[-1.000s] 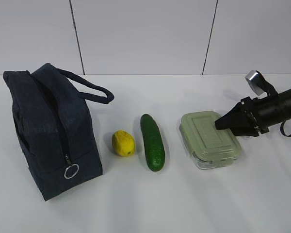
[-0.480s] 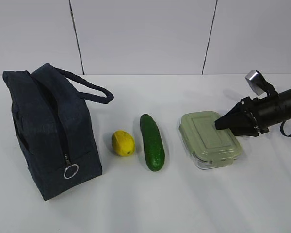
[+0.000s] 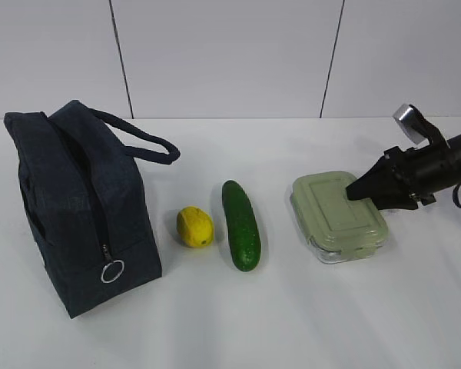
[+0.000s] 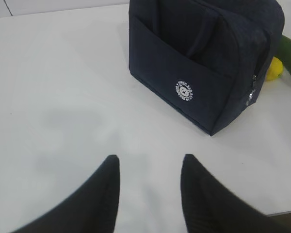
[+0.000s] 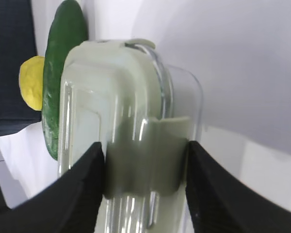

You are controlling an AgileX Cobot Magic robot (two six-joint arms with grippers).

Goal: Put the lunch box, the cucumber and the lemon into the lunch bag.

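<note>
the right gripper (image 5: 144, 177) is seen with its two black fingers (image 5: 82, 194) set either side of a pale sage-green clip (image 5: 146, 155) on the lunch box (image 3: 339, 217), and the clip is held between them — the jaws are closed on it. in the exterior view the same gripper (image 3: 359, 192) is laid over the box's right end, reaching in from the right edge on a black arm (image 3: 438, 165).

the left gripper (image 4: 150, 167) is held above bare white table (image 4: 58, 97), its two dark fingers (image 4: 106, 179) parted with nothing between them — open and touching nothing.

one lunch box is counted, a clear container with a ribbed green lid, just being lifted off the table at the right. just to its left one dark green cucumber (image 3: 241, 224) is laid lengthwise, apart from the box. one yellow lemon (image 3: 194, 227) is set just beside the cucumber on its left, between it and the bag. one dark navy lunch bag (image 3: 81, 204) is stood upright at the far left, with its loop handle (image 3: 138, 138) lolling toward the right and a silver ring pull (image 3: 113, 270) hung low on its zipper.

on the bag's side panel a small round white logo (image 4: 184, 91) with a bear's face is shown in the left wrist view; the lettering around it is too small to be read.
</note>
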